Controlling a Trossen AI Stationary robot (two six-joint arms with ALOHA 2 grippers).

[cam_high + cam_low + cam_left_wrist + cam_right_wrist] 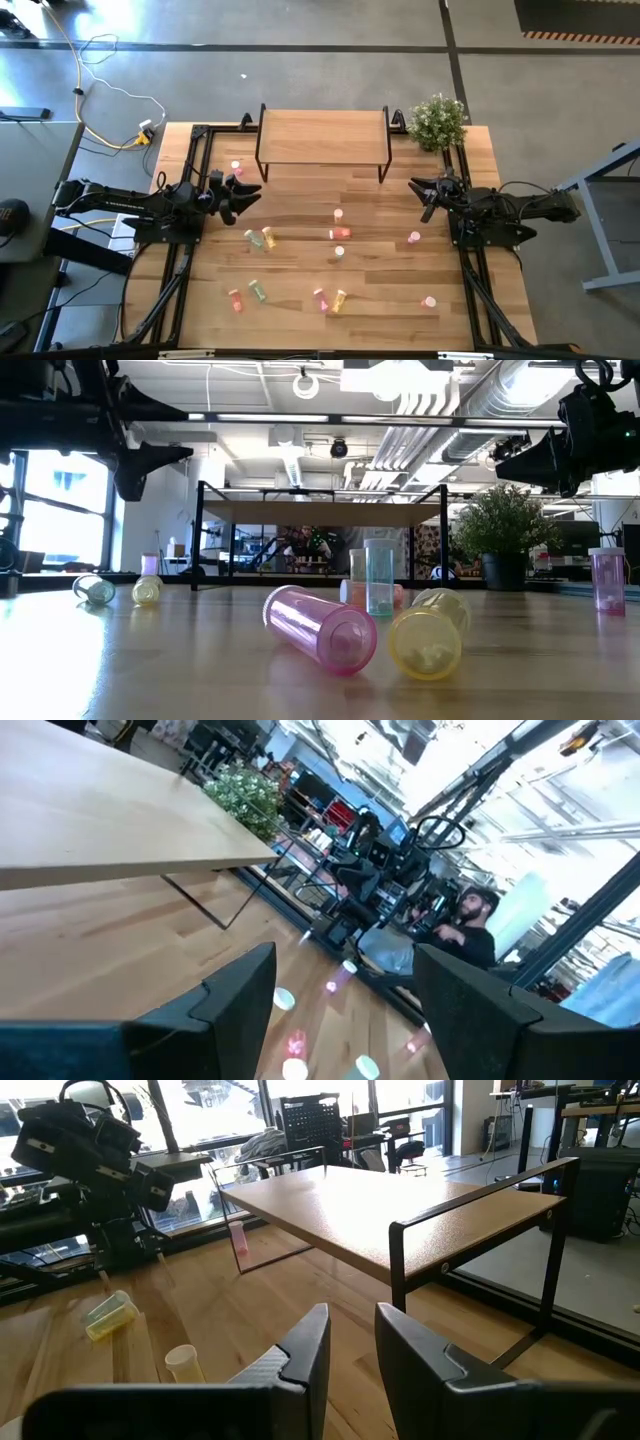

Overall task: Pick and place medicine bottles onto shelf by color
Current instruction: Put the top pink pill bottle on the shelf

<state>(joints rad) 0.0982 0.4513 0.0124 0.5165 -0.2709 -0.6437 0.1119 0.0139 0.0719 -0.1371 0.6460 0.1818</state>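
From above I see the shelf at the far edge of the table with nothing on its board. As I judge it, sorting has not begun and every bottle is still to place. The bottles are strewn over the table's middle and near half, with one pink bottle standing by the shelf's left leg. My left gripper hovers at the table's left side, just short of that pink bottle and beside the shelf's left end. My right gripper hovers at the right, near the plant, well apart from any bottle.

At table height, a pink bottle and a yellow one lie on their sides up close, and a clear bluish one stands behind them. The shelf beyond carries nothing. Both arms hang high, clear of the bottles.

Through the left wrist, my fingers stand wide apart and empty, with the shelf's board alongside and bottles on the table ahead.

Through the right wrist, my fingers stand only narrowly apart, clamped on nothing. The shelf lies ahead, and a pale upright bottle stands near them on the table.
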